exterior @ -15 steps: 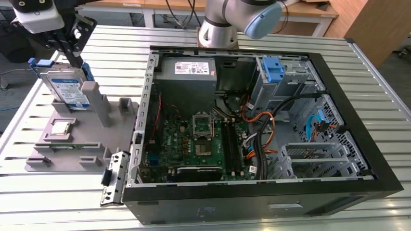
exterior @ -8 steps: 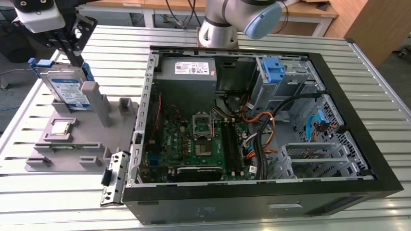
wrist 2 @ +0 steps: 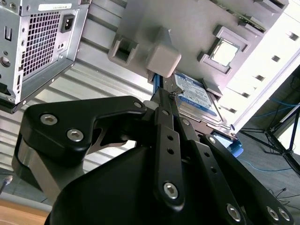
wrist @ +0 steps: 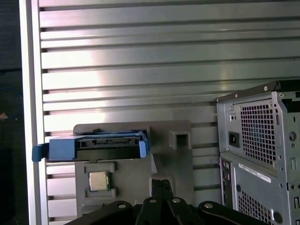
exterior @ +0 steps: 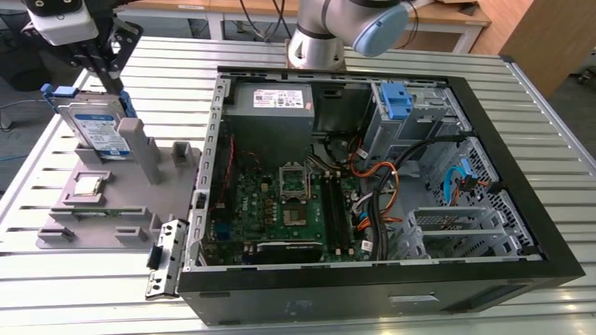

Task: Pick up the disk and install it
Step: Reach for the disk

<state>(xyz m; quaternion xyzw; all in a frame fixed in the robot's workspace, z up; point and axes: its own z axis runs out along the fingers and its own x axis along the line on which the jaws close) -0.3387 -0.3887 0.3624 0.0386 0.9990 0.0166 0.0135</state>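
You are working over a slatted metal tabletop (exterior: 549, 139). The open computer case (exterior: 373, 289) is taking up most of it, lying on its side with board and wiring facing up. Toward the exterior view's left, a grey fixture (exterior: 102, 209) is sitting just beside the case. The disk (exterior: 98, 129) is standing on edge in a slot of that fixture, with its label facing out and a blue bracket running around its rim. The hand (exterior: 116, 87) is hovering right at the disk's upper edge, by the bracket; it is clenched shut there on nothing.

You are probably dealing with a stiff, dense metal body with slick faces that is sensitive to knocks. The bracketed edges therefore look like a safer hold than the label side. Above the fixture the air is open, though a grey post (exterior: 130, 143) is standing just beside the disk. Inside the case, the walls, the orange cables (exterior: 382, 174) and the metal cage (exterior: 456, 223) are crowding the room.
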